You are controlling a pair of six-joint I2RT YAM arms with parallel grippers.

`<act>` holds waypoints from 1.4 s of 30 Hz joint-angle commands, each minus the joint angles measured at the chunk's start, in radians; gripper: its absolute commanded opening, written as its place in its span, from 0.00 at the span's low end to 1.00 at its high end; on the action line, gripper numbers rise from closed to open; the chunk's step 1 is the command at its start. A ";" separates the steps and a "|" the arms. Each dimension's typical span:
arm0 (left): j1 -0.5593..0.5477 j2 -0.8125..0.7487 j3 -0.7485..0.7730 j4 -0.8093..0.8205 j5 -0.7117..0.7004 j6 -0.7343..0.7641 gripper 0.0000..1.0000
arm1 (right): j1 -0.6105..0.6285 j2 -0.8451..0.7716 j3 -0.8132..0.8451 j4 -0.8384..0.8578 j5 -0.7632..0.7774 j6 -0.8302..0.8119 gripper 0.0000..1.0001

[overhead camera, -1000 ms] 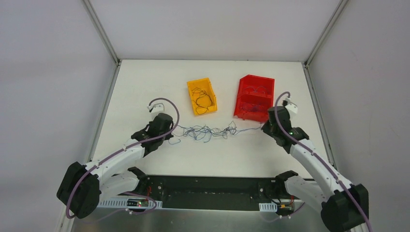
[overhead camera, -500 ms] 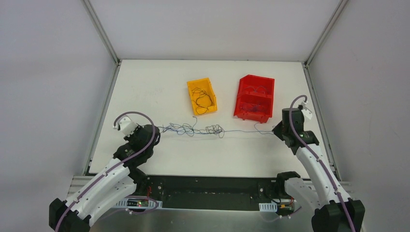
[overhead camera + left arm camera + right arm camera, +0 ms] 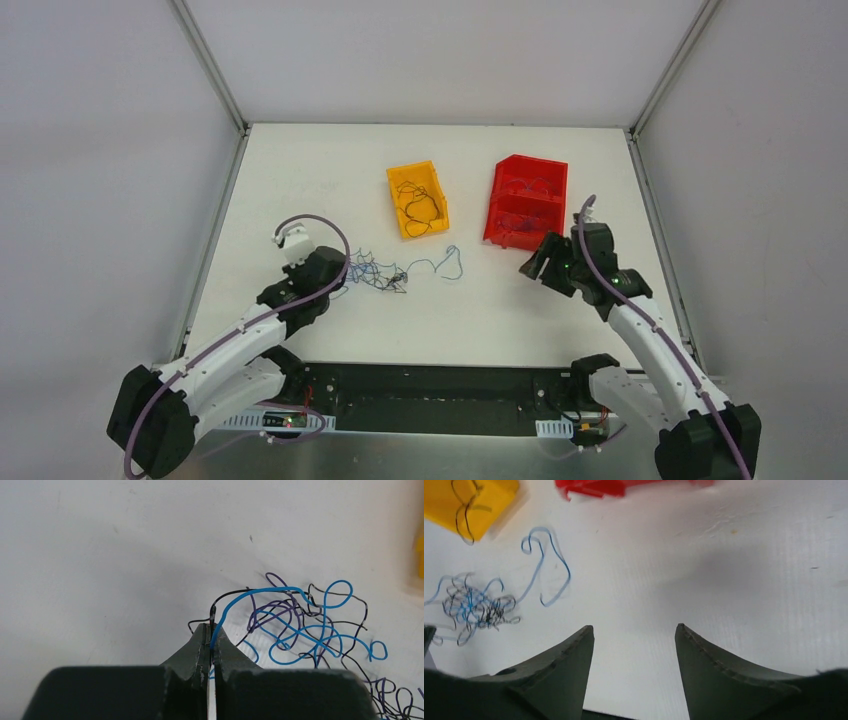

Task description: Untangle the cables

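Our left gripper (image 3: 210, 636) is clamped on blue and black strands of the cables (image 3: 383, 272), a knot lying just beside it (one blue strand trails free). Our right gripper (image 3: 634, 632) gapes, holding nothing. Some wires lie in the yellow bin (image 3: 412, 169); most of the untangling is left, we judge.

The table (image 3: 749, 540) is a white, matt sheet with a fine ribbed grain like corrugated plastic board, flecked with small marks. The cables (image 3: 300, 625) are thin wires in a smooth, slightly shiny plastic coating. The yellow bin (image 3: 417, 199) and the red bin (image 3: 527, 203) look like moulded plastic with a mild sheen. The left gripper (image 3: 211, 630) and the right gripper (image 3: 634, 627) have dark, matt plastic fingers with faint layered lines. The left arm (image 3: 240, 340) and the right arm (image 3: 650, 330) wear smooth white and black plastic shells. The frame posts (image 3: 210, 65) look like dull grey metal.
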State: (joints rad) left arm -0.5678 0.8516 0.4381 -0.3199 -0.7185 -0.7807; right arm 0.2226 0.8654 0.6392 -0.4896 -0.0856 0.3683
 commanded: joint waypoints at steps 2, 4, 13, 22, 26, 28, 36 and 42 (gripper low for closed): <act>0.008 0.039 0.044 0.099 0.115 0.127 0.00 | 0.228 0.088 0.093 0.068 0.008 -0.046 0.65; 0.008 0.041 0.041 0.110 0.125 0.137 0.00 | 0.324 0.148 0.134 0.089 0.034 -0.058 0.65; 0.008 0.059 0.042 0.141 0.136 0.164 0.00 | 0.475 0.375 0.237 0.263 0.261 0.335 0.91; 0.008 0.010 0.019 0.155 0.156 0.175 0.00 | 0.611 0.487 0.306 0.304 0.452 0.582 0.92; 0.007 -0.031 0.004 0.162 0.161 0.178 0.00 | 0.616 0.488 0.282 0.325 0.453 0.613 0.92; 0.008 -0.044 -0.001 0.164 0.162 0.179 0.00 | 0.633 0.509 0.297 0.337 0.454 0.626 0.92; 0.008 -0.045 -0.006 0.171 0.174 0.186 0.01 | 0.700 0.677 0.461 0.180 0.580 0.793 0.89; 0.008 -0.044 -0.001 0.172 0.181 0.196 0.00 | 0.708 0.730 0.466 0.253 0.580 0.839 0.87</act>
State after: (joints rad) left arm -0.5678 0.8135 0.4423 -0.1730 -0.5491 -0.6090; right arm 0.9249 1.5696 1.0664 -0.2577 0.4438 1.1423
